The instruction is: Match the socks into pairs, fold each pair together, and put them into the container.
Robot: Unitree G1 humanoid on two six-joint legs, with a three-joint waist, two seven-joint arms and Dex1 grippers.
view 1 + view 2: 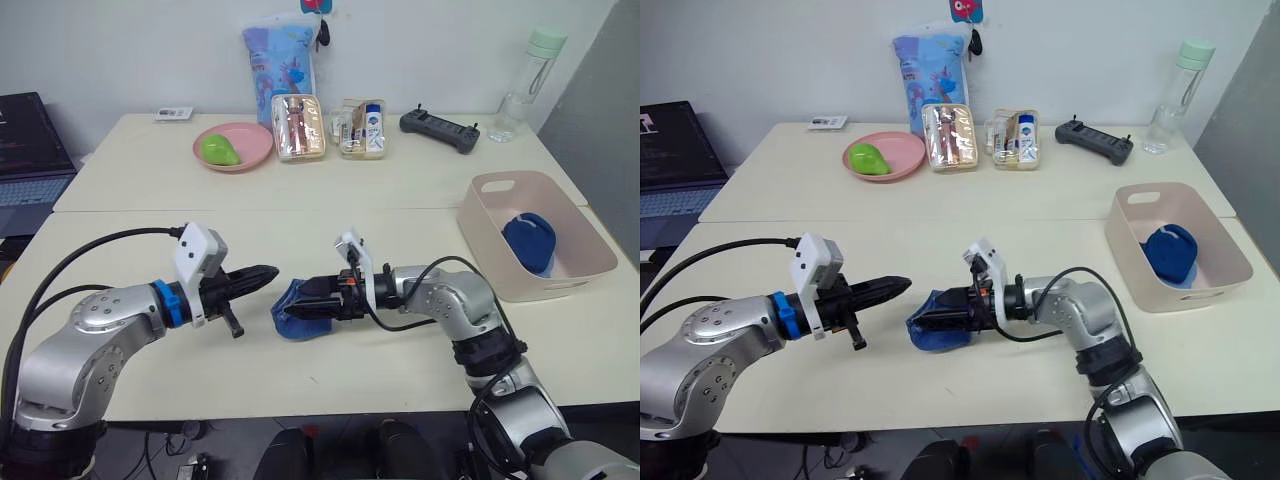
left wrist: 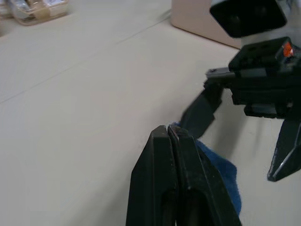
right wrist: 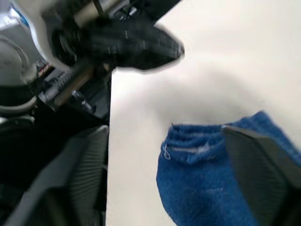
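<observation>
Socks: one medium-blue sock (image 1: 297, 312) lies bunched on the near table (image 1: 150, 190), between the two grippers; a second blue sock (image 1: 529, 241) sits inside the pink container (image 1: 483, 235) at the right edge. Right gripper (image 1: 308, 300): fingers spread wide, above the bunched sock, not clamped on it. Left gripper (image 1: 262, 274): fingers pressed together, empty, tips just beside the sock.

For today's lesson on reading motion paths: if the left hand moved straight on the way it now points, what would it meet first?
Probably the blue sock lying on the table just past the shut left hand. The right hand, open above that sock, comes next. Depth is unclear, so it might skim over the sock.
</observation>
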